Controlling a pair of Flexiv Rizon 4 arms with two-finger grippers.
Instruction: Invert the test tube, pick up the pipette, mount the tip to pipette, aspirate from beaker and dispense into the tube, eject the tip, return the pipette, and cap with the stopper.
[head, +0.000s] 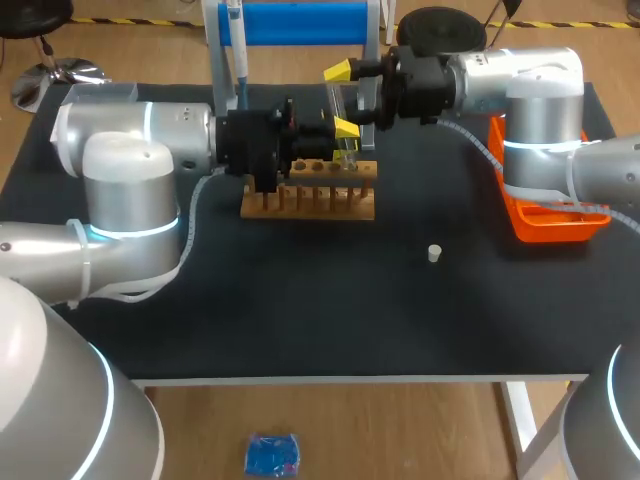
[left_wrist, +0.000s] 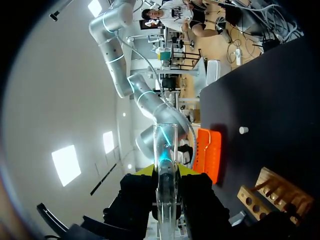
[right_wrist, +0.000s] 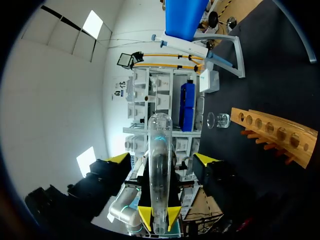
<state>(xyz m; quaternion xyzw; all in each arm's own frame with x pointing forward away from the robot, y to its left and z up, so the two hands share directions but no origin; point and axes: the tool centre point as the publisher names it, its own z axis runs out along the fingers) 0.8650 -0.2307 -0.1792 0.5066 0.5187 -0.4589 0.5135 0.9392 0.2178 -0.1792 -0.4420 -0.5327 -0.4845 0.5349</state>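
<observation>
A clear glass test tube (head: 340, 104) hangs in the air above the wooden rack (head: 310, 190), behind its right end. My left gripper (left_wrist: 165, 171) is shut on the tube (left_wrist: 165, 150), both yellow tips pressed to the glass. My right gripper (right_wrist: 161, 160) faces it from the other side, open, its fingers standing wide of the tube (right_wrist: 159, 150) and not touching it. In the right wrist view the left gripper (right_wrist: 159, 214) pinches the tube's far end. The white stopper (head: 434, 253) lies on the mat to the right. The pipette (head: 238, 60) hangs on the blue stand.
An orange tray (head: 545, 215) sits at the right edge under my right arm. A small glass beaker (right_wrist: 219, 120) stands past the end of the rack (right_wrist: 275, 132). The blue stand (head: 300, 25) rises at the back of the table.
</observation>
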